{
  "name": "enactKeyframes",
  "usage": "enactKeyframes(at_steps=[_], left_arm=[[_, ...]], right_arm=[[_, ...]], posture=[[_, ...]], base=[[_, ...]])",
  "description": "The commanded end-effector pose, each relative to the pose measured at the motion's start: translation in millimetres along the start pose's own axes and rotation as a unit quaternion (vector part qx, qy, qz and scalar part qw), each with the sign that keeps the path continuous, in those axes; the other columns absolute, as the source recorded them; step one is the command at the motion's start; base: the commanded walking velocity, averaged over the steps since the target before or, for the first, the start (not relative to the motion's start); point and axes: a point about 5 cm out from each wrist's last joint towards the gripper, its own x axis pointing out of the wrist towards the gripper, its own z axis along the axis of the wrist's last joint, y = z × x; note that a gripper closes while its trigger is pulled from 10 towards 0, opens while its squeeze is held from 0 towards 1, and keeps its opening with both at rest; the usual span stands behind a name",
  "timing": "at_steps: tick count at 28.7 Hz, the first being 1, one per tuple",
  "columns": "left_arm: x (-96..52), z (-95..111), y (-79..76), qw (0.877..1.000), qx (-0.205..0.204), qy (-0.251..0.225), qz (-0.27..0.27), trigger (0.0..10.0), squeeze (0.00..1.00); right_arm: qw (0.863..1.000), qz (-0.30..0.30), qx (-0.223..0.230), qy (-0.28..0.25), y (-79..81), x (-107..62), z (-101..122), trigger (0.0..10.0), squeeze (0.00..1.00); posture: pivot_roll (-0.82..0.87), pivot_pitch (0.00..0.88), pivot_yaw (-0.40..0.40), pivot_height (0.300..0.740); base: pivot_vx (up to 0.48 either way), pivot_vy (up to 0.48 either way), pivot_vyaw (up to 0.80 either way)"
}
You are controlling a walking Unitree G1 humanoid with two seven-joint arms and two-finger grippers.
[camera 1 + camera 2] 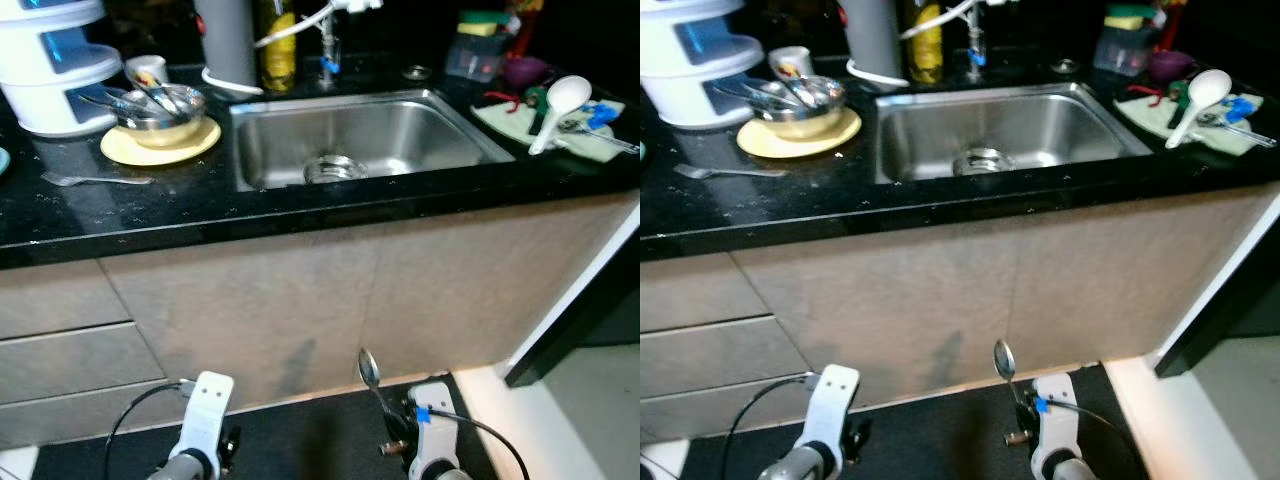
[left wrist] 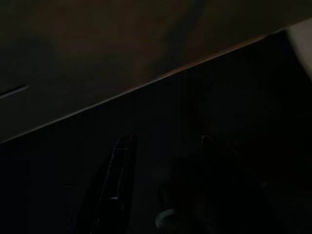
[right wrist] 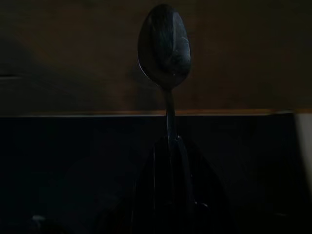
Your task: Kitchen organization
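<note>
My right gripper (image 3: 169, 146) hangs low in front of the beige cabinet doors (image 1: 300, 290), shut on the handle of a metal spoon (image 3: 164, 41). The spoon (image 1: 369, 368) stands upright, bowl end up. My left arm (image 1: 205, 410) hangs idle at the lower left. Above, a steel sink (image 1: 410, 135) is set into the black counter (image 1: 300, 205). To its left a metal bowl (image 1: 170, 128) holding several pieces of cutlery sits on a yellow plate (image 1: 125, 150). A fork (image 1: 95, 180) lies loose on the counter near the plate.
A white stacked container (image 1: 55, 70) stands at the back left. Right of the sink a white ladle (image 1: 560, 105) rests on a pale cloth (image 1: 505, 120). Bottles and a tap stand behind the sink. Drawers (image 1: 60, 330) are at the left; a dark panel (image 1: 580, 320) juts out at the right.
</note>
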Motion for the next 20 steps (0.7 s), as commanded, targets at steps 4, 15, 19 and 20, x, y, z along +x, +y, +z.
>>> enactKeyframes(at_steps=[4, 15, 19, 20], left_arm=[[-3.0, -8.5, 4.6, 1.0, -0.001, 0.013, 0.006, 10.0, 0.0], [-4.0, -2.5, 2.6, 0.999, -0.037, -0.007, -0.001, 10.0, 0.0], [-5.1, -3.1, 5.1, 1.0, -0.02, -0.009, 0.007, 10.0, 0.0], [-5.3, -3.2, 5.9, 1.0, -0.017, -0.01, 0.009, 10.0, 0.0]], right_arm=[[1.0, 0.011, -0.002, 0.006, 4.6, -3.2, -5.7, 10.0, 0.0], [1.0, 0.012, -0.002, 0.006, 4.0, -3.9, -6.3, 10.0, 0.0], [1.0, 0.011, 0.005, 0.004, 5.0, -3.4, -5.0, 10.0, 0.0], [1.0, 0.011, 0.005, 0.003, 5.2, -3.3, -4.7, 10.0, 0.0]], posture=[[-0.09, 0.165, -0.06, 0.74], [-0.09, 0.16, -0.06, 0.74], [-0.09, 0.159, -0.059, 0.74], [-0.09, 0.159, -0.059, 0.74]], base=[[0.0, -0.48, 0.0], [0.0, 0.196, 0.0], [0.0, 0.36, 0.0], [0.0, 0.0, 0.0]])
